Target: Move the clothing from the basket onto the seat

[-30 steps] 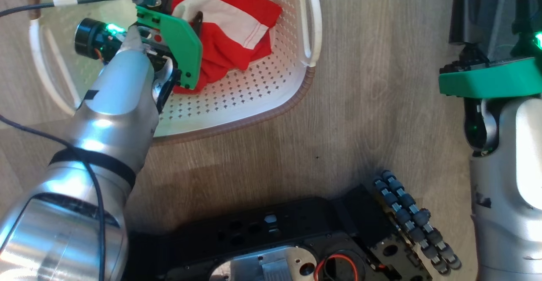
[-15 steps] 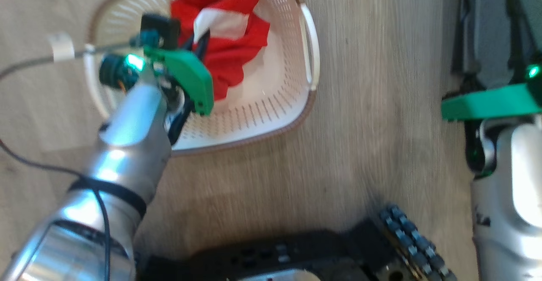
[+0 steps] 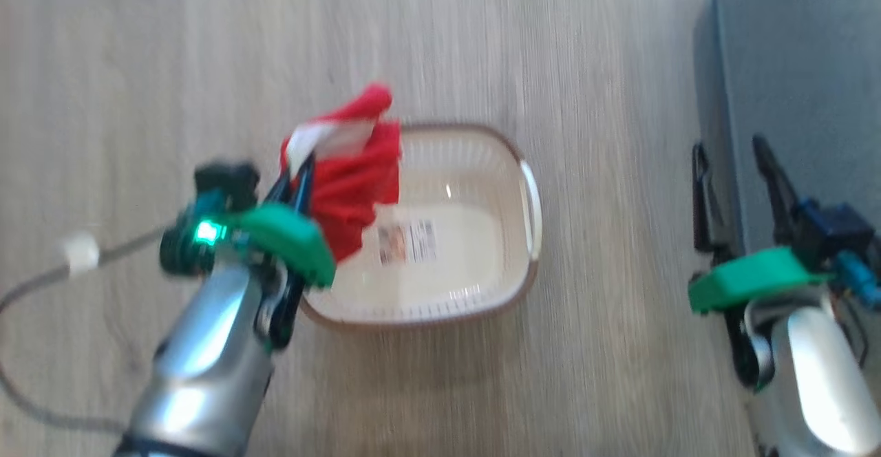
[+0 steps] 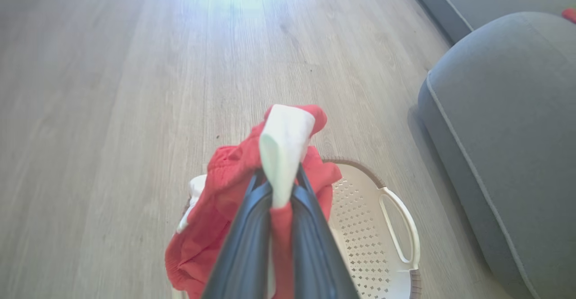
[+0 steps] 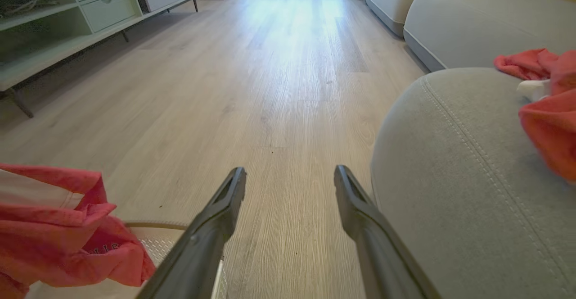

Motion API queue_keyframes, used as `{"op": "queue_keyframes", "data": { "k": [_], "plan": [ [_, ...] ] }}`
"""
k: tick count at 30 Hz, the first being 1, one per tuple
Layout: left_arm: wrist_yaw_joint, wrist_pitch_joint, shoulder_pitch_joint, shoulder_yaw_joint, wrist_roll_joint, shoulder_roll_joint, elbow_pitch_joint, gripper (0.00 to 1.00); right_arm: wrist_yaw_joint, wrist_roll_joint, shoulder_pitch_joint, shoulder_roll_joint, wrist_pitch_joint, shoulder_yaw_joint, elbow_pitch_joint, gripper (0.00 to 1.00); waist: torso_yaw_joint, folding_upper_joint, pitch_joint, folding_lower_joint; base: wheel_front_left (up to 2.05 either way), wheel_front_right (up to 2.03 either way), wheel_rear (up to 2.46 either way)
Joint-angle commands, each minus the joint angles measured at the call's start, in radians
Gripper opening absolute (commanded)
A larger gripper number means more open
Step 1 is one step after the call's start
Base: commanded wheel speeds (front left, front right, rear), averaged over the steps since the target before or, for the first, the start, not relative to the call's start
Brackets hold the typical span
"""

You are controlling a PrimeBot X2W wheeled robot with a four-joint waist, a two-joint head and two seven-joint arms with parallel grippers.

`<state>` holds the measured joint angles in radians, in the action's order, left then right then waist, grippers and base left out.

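Note:
My left gripper (image 3: pixel 301 168) is shut on the red and white clothing (image 3: pixel 347 182), which hangs above the left end of the cream basket (image 3: pixel 482 168). In the left wrist view the clothing (image 4: pixel 216 218) bunches around the closed fingers (image 4: pixel 245 240), over the basket (image 4: pixel 387 240). The basket's bottom shows bare, with a label sticker (image 3: pixel 406 242). The grey seat (image 3: pixel 798 78) lies to the right. My right gripper (image 3: pixel 733 168) stands open at the seat's edge. In the right wrist view the open gripper (image 5: pixel 290 179) holds nothing, and another red garment (image 5: pixel 546 105) lies on the seat (image 5: pixel 459 177).
Wooden floor (image 3: pixel 206 51) surrounds the basket. A cable (image 3: pixel 41 285) with a white tag trails from my left wrist. A pale shelf unit (image 5: pixel 67 15) stands far left in the right wrist view, and a second grey cushion (image 5: pixel 459 15) lies beyond the seat.
My left gripper has lifted the red clothing up out of the basket. The head camera has pulled back and shifted, so the whole basket and more floor now show.

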<state>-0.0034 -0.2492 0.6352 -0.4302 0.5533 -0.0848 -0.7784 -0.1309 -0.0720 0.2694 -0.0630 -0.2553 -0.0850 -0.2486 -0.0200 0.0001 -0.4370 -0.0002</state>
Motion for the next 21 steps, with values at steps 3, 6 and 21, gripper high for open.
{"op": "queue_keyframes", "data": {
  "k": [3,6,21],
  "plan": [
    [0.044,-0.012,-0.135,0.1,-0.045,-0.049,0.173,0.0,0.0,-0.011,-0.07,-0.003,-0.006,0.023,0.005,1.0,0.06,-0.0001,0.241,0.0002,0.0,0.0,0.0],
    [0.07,-0.012,-0.22,0.15,-0.072,-0.058,0.284,0.0,0.0,-0.013,-0.108,-0.002,-0.006,0.018,-0.002,1.0,0.067,-0.0001,0.293,0.0002,0.0,0.0,0.0],
    [0.106,-0.013,-0.456,0.218,-0.134,-0.072,0.475,0.0,0.0,-0.002,-0.203,-0.015,-0.006,0.03,-0.016,1.0,0.056,-0.0001,0.439,0.0002,0.0,0.0,0.0]
  ]
}}
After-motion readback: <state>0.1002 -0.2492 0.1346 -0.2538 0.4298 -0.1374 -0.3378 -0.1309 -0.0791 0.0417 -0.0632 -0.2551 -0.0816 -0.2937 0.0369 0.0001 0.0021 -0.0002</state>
